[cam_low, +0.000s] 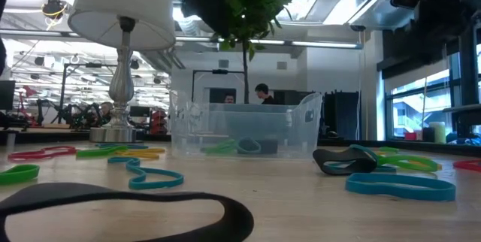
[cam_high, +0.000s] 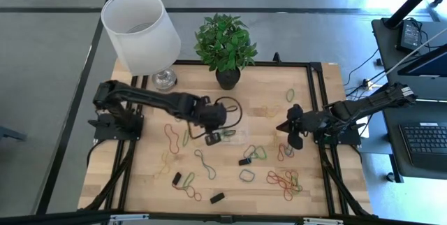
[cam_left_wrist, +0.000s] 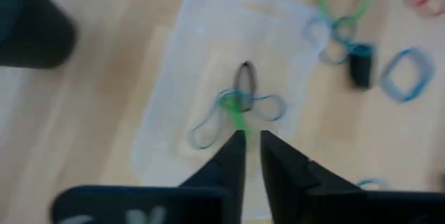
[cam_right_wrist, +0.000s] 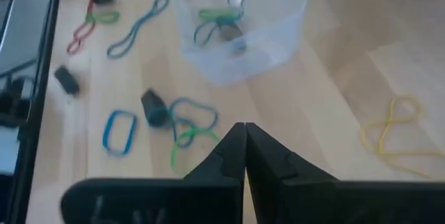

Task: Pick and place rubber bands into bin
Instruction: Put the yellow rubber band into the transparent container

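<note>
Overhead and wrist views of the tabletop [cam_high: 147, 169] with both arms.

The bin [cam_high: 227, 117], a clear tub, sits just in front of the plant pot [cam_high: 228, 78]. It holds a few rubber bands [cam_left_wrist: 236, 106], green, blue-grey and dark, lying on its floor. The same bands show through its wall in the low view [cam_low: 240, 146].

The left hand [cam_high: 211, 138] hangs at the bin's near edge. Its fingers [cam_left_wrist: 233, 158] stand slightly apart, with nothing held at their tips.

The right hand [cam_high: 281, 126] waits to the right of the bin, well apart from it. Its fingers [cam_right_wrist: 233, 147] are pressed together on nothing.

More loose bands [cam_high: 283, 179] lie scattered in front of the bin and to both sides of it, red, green, yellow and black. A white lamp [cam_high: 140, 29] stands to the left of the plant pot. People show in the room beyond the bin [cam_low: 263, 92].
</note>
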Robot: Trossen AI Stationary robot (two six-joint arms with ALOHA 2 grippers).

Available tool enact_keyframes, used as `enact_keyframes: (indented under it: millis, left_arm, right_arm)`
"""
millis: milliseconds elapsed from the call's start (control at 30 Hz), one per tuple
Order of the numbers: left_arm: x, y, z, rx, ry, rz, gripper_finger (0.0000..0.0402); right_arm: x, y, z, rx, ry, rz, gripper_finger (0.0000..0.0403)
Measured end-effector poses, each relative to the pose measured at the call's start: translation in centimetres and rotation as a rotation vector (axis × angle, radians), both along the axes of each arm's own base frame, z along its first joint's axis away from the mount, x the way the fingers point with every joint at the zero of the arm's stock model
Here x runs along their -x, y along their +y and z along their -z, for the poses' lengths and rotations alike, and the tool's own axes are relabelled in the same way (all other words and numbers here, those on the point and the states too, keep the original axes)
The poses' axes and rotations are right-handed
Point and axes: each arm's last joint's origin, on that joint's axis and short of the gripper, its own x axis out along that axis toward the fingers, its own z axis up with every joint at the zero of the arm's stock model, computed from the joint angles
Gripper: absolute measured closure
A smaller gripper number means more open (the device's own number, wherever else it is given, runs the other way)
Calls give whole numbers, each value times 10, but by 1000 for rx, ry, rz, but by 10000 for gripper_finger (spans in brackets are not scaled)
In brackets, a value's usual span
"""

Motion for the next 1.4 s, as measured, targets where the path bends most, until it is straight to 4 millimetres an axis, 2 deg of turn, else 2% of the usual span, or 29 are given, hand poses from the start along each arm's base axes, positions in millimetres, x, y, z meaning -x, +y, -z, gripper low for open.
enact_keyframes:
  millis: [67, 233, 400, 600, 767, 867, 1100, 1267, 1400]
  left_arm:
    - [10, -5, 6, -35, 25, 23, 394]
    - [42, -8, 24, -22, 85, 86, 400]
    - [79, -1, 38, 31, 1, 115, 400]
    - [127, 12, 49, 38, -110, 136, 400]
    - [158, 20, 50, 11, -169, 196, 400]
    - [170, 27, 49, -6, -206, 236, 400]
    - [187, 38, 54, -23, -243, 286, 400]
    - [190, 40, 54, -12, -232, 261, 400]
    - [190, 38, 54, 13, -236, 271, 399]
  right_arm:
    - [-2, 0, -2, 9, -33, 28, 389]
    - [-13, 1, -4, 36, -102, 93, 399]
    - [-33, 6, -8, 21, -69, 185, 401]
    - [-60, 15, -17, -15, 169, 315, 401]
    - [-69, 20, -21, -100, 456, 518, 401]
    - [-71, 21, -13, -144, 557, 640, 401]
    - [-68, 14, 23, -302, 592, 983, 398]
    - [-68, 5, 40, -354, 568, 1082, 366]
    - [-73, 0, 55, -412, 546, 1095, 328]
